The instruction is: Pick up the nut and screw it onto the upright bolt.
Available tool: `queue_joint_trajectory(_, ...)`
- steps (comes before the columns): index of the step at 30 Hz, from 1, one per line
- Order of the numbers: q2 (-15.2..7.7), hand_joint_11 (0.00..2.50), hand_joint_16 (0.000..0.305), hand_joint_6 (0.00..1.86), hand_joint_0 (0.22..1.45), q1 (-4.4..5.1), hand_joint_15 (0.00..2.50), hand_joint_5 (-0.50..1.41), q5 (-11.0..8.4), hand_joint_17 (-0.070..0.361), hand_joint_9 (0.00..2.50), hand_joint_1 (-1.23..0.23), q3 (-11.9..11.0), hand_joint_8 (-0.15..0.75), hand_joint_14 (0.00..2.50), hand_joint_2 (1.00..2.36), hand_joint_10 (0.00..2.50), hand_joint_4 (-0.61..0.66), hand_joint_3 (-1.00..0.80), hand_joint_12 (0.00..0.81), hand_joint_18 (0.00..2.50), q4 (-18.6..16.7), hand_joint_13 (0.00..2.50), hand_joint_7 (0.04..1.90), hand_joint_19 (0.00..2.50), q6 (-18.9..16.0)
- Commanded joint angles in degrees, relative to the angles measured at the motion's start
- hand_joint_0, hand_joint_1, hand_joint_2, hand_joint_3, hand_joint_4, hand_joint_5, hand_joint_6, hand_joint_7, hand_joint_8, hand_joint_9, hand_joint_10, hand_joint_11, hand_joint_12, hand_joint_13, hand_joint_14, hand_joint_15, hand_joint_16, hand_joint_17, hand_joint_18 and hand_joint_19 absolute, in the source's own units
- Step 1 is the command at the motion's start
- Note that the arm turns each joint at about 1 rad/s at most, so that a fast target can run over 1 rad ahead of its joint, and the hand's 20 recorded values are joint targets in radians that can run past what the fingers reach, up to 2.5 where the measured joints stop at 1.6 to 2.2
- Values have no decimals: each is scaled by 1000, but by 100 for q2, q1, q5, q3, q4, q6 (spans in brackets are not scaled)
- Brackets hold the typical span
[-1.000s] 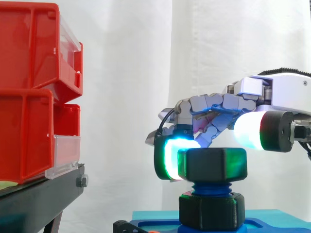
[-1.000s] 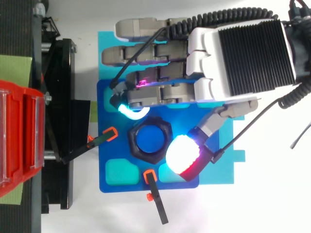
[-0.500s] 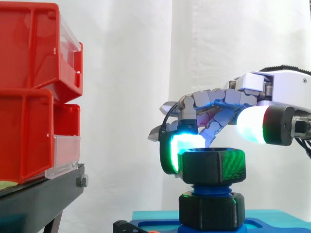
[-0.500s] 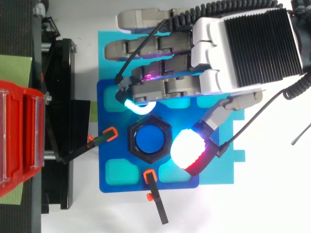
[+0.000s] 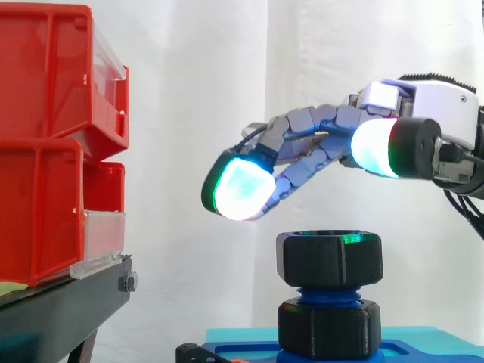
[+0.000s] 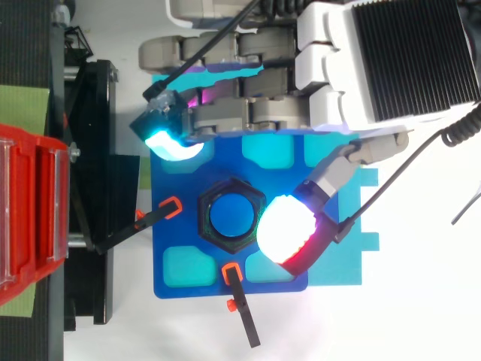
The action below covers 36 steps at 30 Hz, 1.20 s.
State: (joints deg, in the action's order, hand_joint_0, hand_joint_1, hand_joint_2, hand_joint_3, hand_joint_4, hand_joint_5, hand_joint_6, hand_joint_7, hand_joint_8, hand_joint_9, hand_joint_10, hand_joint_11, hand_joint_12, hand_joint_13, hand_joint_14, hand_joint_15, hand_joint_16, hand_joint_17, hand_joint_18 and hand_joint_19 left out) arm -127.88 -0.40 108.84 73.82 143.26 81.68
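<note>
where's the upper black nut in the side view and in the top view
Side view: the nut sits low, right of centre, on the blue bolt, above a second black nut and below the hand, apart from it.
Top view: the nut is the black hexagon near the centre, on the blue base plate.
Shared landmark: the blue bolt, seen from above as the blue disc inside the nut's hole.
</note>
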Motion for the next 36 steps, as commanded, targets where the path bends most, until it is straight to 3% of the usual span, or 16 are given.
queue_joint_trajectory(1, -9, 0, 27, 502, 487, 57, 0, -72, -56, 61, 713, -126, 1, 172, 0, 1000, 0, 202, -500, 261, 0, -70, 243, 719, 0, -20)
queue_joint_trajectory(5, 0, 0, 28, 502, 486, 163, 0, -73, -302, 62, 707, -124, 36, 175, 0, 1000, 0, 201, -500, 265, 0, 62, 239, 718, 0, -20)
queue_joint_trajectory(6, 0, 0, 28, 502, 486, 207, 0, -73, -478, 62, 707, -124, 62, 175, 0, 1000, 0, 200, -500, 265, 0, 141, 239, 720, 0, -29)
queue_joint_trajectory(9, 0, 0, 28, 502, 486, 286, 0, -72, -627, 63, 713, -124, 62, 177, 0, 1000, 0, 205, -500, 265, 0, 290, 242, 726, 0, -38)
queue_joint_trajectory(16, 0, 0, 28, 503, 489, 409, 0, -64, -662, 62, 723, -126, 62, 180, 0, 1000, 0, 215, -500, 261, 0, 589, 261, 765, 0, -64)
queue_joint_trajectory(26, 0, 0, 27, 504, 496, 453, 0, -42, -653, 60, 790, -131, 62, 203, 0, 1000, 0, 234, -500, 258, 0, 580, 300, 903, 0, -64)
queue_joint_trajectory(36, -9, 0, 25, 505, 507, 426, 0, -12, -645, 56, 846, -137, 62, 208, 0, 1000, 0, 230, -500, 252, 0, 580, 347, 1099, 0, -64)
